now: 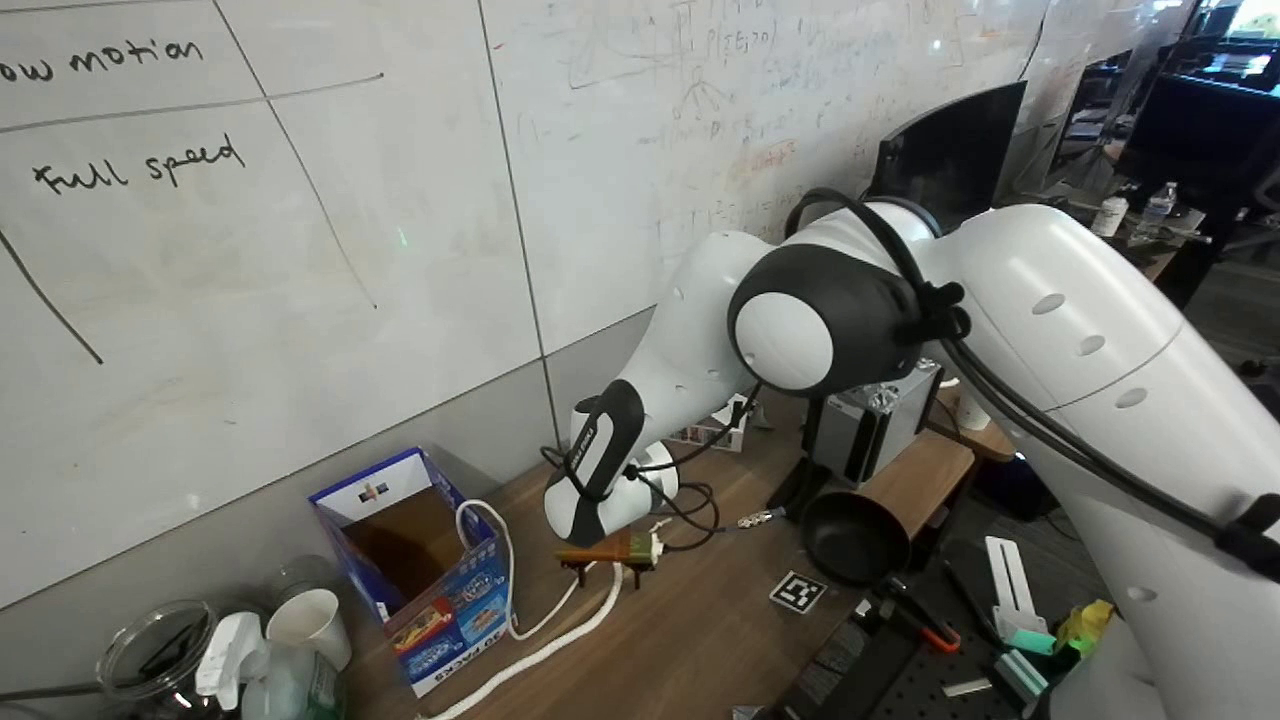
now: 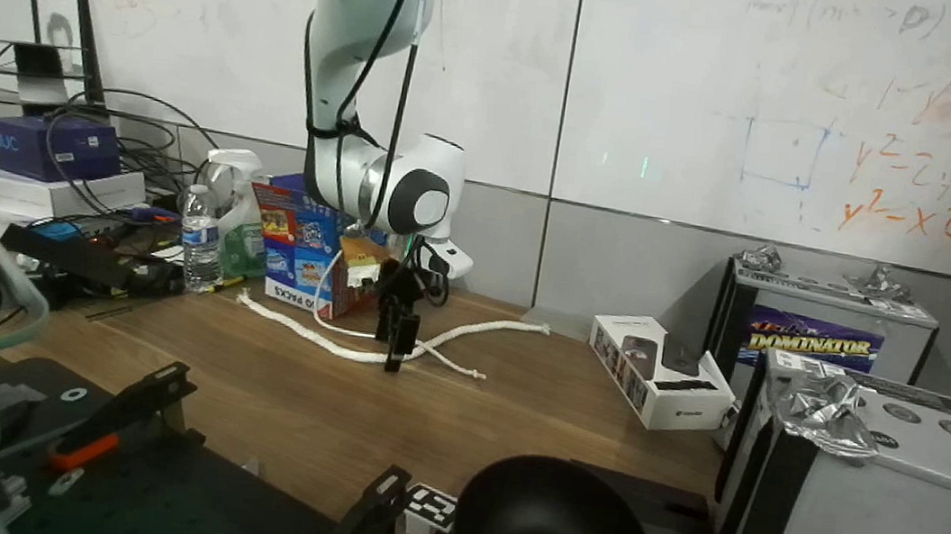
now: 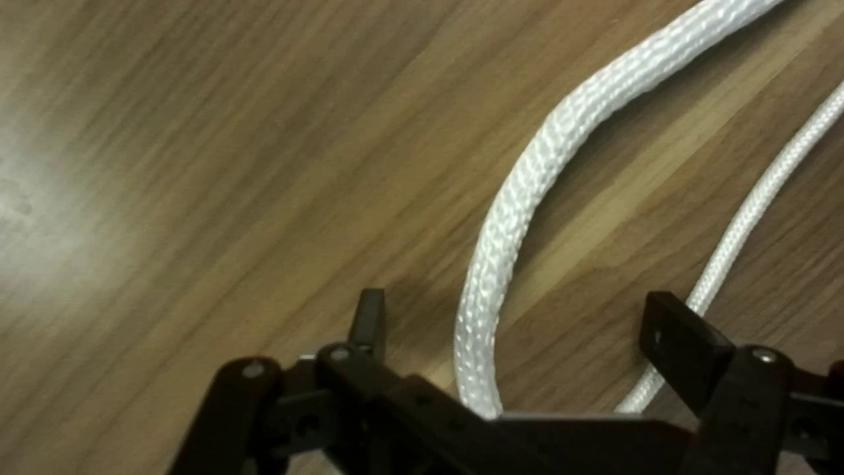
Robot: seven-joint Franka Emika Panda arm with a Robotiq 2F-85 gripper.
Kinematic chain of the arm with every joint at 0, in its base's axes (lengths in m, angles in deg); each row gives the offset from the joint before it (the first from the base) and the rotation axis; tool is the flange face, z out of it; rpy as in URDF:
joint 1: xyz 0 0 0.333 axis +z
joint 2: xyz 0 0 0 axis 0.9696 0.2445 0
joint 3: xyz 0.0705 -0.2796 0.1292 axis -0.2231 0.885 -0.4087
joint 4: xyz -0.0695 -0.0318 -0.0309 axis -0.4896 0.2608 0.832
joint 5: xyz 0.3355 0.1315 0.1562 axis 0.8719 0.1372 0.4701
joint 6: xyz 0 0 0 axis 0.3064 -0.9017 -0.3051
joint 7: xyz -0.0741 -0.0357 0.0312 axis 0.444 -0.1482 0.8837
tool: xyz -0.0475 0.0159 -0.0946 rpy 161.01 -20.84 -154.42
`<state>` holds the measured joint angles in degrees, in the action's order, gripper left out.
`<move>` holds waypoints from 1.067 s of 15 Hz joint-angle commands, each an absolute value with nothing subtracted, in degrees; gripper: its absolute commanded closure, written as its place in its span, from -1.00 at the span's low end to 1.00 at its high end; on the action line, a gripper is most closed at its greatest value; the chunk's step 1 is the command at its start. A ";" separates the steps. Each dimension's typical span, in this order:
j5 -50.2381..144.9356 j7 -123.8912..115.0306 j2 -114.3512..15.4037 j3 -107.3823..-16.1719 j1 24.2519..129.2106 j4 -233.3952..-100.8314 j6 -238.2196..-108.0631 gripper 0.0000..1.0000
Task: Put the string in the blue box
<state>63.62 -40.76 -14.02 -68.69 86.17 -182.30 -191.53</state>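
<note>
The white string (image 1: pixel 548 650) lies on the wooden table beside the blue box, in both exterior views (image 2: pixel 343 350). One thinner stretch of it loops up over the box's wall and into the opening. The blue box (image 1: pixel 455 620) stands open at the top by the wall; the gripper and arm partly hide it in an exterior view (image 2: pixel 298 232). My gripper (image 1: pixel 611 577) is low over the string, right of the box. In the wrist view the gripper (image 3: pixel 514 300) is open. A thick strand of string (image 3: pixel 494 251) runs between its fingers, apart from both. A thinner strand passes behind the right finger.
A spray bottle (image 1: pixel 290 690), a paper cup (image 1: pixel 312 628) and a glass jar (image 1: pixel 155 655) stand near the box. A black pan (image 2: pixel 556 531), a white carton (image 2: pixel 668 395) and grey device boxes (image 2: pixel 879 525) stand elsewhere. The whiteboard wall (image 1: pixel 400 200) rises behind.
</note>
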 commanded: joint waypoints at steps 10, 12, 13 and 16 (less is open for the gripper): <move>64.87 -36.53 -15.83 -68.47 86.81 -184.69 -195.81 0.59; 64.84 -36.19 -15.93 -68.44 86.95 -184.78 -196.08 0.77; 64.90 -36.08 -16.05 -68.48 86.98 -184.82 -195.96 0.81; 65.55 -35.41 -17.28 -69.71 86.72 -185.36 -194.95 0.76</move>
